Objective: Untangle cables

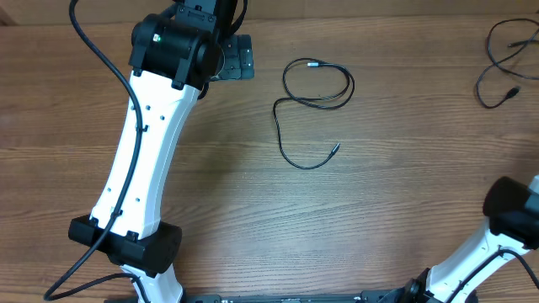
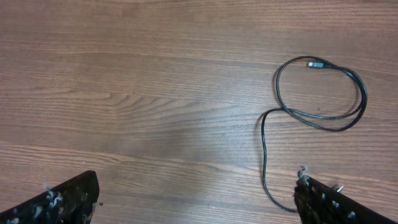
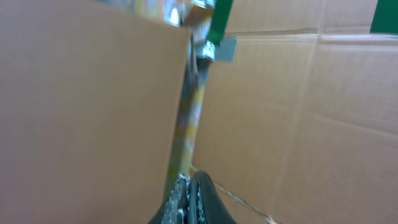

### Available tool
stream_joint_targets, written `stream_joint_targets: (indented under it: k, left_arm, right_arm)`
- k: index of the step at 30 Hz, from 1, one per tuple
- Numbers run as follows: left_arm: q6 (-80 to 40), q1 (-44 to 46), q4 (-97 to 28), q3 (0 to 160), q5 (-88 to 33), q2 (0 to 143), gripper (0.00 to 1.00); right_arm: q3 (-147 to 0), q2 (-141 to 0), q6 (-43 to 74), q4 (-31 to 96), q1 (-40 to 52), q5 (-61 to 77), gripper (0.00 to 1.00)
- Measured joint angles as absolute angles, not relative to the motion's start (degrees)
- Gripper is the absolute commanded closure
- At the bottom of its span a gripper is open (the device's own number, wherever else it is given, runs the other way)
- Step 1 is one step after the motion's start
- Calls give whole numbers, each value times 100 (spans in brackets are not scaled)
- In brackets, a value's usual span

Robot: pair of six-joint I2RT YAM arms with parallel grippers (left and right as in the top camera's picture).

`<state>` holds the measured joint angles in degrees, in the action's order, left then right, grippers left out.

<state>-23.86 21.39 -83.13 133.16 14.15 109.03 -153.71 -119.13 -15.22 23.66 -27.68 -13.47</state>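
1. From overhead, the fingers of the left gripper point(image 2: 198, 186) are hidden under the black wrist of the white left arm point(image 1: 139, 160). Only the left wrist view shows them.
2. The right arm point(image 1: 505, 220) is cut off at the lower right edge of the overhead view, so its gripper is out of sight there.
3. The right wrist view is blurred. Brown cardboard panels point(image 3: 323, 112) with a strip of green tape point(image 3: 219, 18) fill it, and neither table nor cable shows.
4. The right gripper point(image 3: 188, 186) has its two dark fingers pressed together, with nothing seen between them.
5. The left gripper stands spread wide and holds nothing. One speckled black finger point(image 2: 62, 202) sits in each lower corner of its wrist view, above the brown wood-grain table point(image 2: 124, 74).
6. A thin black cable point(image 2: 262, 149) lies flat on the table, ahead of the left gripper and off to its right. It forms a single loop with a small silver plug point(image 2: 317, 63) on the far side.
7. The cable's tail runs back toward the gripper and passes behind the finger in the lower right corner of the wrist view. I cannot tell whether they touch.
8. Overhead, the tail's other end point(image 1: 334, 148) lies free on the wood.
9. Some loose black cords point(image 1: 490, 52) lie well apart from the left gripper, far to its right. They are cut off by the frame edge and too small to show how they cross.
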Motion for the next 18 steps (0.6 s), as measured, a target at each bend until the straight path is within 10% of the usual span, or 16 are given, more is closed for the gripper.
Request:
stream_joint_targets:
  k: [18]
  left_arm:
    - [-2386, 2139, -8552, 13316, 1391, 10906, 0]
  right_arm:
    - [-12617, -12127, -810, 2578, -3616, -788, 96]
